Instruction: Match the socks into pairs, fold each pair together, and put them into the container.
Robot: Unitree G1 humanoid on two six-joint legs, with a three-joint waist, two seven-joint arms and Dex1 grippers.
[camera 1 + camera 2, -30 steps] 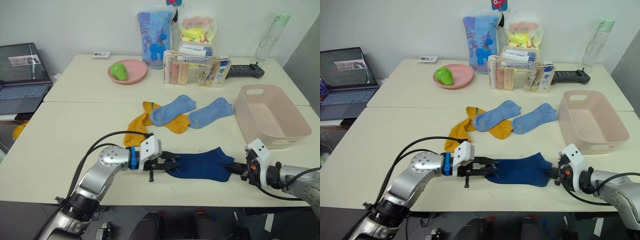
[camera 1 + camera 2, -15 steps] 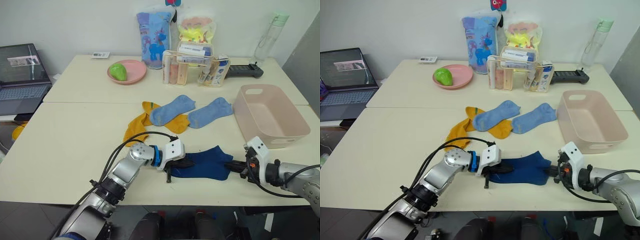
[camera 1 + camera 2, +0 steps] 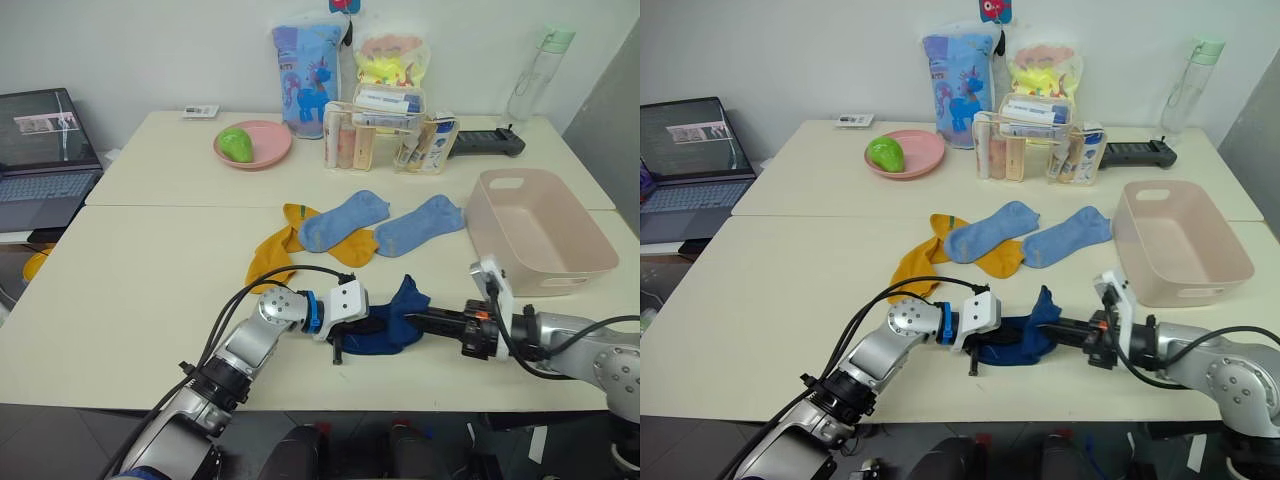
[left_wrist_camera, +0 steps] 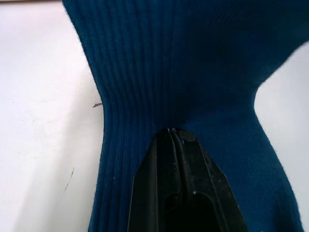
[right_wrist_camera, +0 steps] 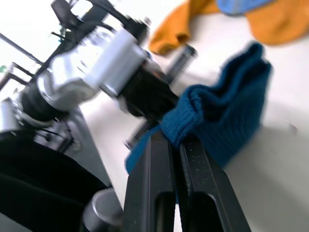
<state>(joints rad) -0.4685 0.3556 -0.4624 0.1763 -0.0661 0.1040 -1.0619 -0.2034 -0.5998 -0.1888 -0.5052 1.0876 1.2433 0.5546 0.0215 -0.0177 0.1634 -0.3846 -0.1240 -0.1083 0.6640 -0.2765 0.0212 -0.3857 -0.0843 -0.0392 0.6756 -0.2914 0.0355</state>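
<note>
The navy blue pair (image 3: 392, 318) lies bunched near the table's front edge, its right end lifted and folded leftward. My left gripper (image 3: 370, 325) is shut on the fabric at its middle (image 4: 183, 72). My right gripper (image 3: 412, 317) is shut on the raised cuff end (image 5: 227, 111), close to the left gripper. Two mustard yellow socks (image 3: 273, 256) and two light blue socks (image 3: 345, 218) lie overlapping behind them. The pale pink container (image 3: 540, 240) stands at the right with nothing in it.
At the back stand a pink plate (image 3: 268, 150) with a green fruit, a clear organiser of bottles (image 3: 390, 135), two printed bags (image 3: 310, 75), a water bottle (image 3: 540, 70) and a black remote (image 3: 490, 143). A laptop (image 3: 40, 150) sits far left.
The left gripper slid from the navy socks' left end to their middle. The right gripper then moved left, drawing the socks' right end up and over toward the left gripper.
</note>
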